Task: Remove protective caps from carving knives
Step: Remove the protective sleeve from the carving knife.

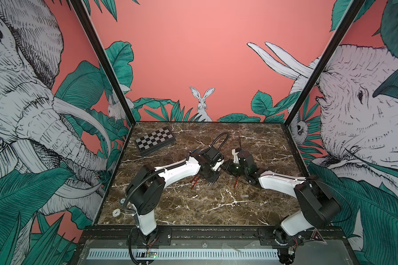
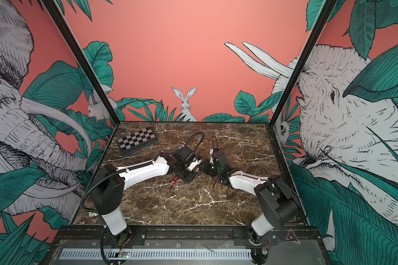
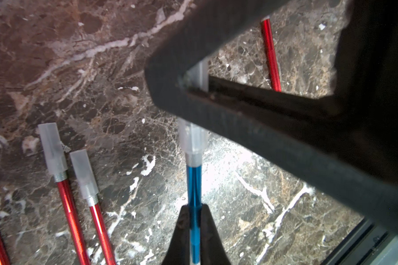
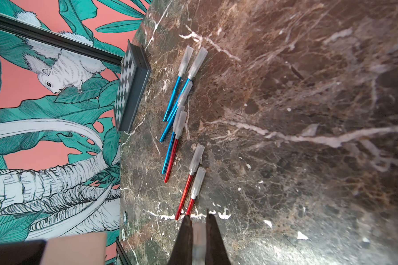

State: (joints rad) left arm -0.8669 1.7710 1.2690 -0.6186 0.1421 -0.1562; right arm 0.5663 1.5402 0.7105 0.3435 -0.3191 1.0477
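Note:
My left gripper (image 3: 194,215) is shut on the handle of a blue carving knife (image 3: 193,181), held above the marble table. The clear protective cap (image 3: 192,140) on this knife's tip runs in between the right gripper's fingers (image 3: 239,119), and its open end sits at the knife's silver collar. In the right wrist view my right gripper (image 4: 199,218) is shut on that cap (image 4: 199,241). Several capped blue and red carving knives (image 4: 172,128) lie on the table beyond it. Two capped red ones (image 3: 64,202) lie beside the held knife.
A folded checkered board (image 1: 155,141) lies at the back left of the marble table (image 1: 193,206). One loose clear cap (image 1: 245,196) lies on the table in front of the right arm. A red knife (image 1: 236,181) lies under the right wrist. Both arms meet mid-table.

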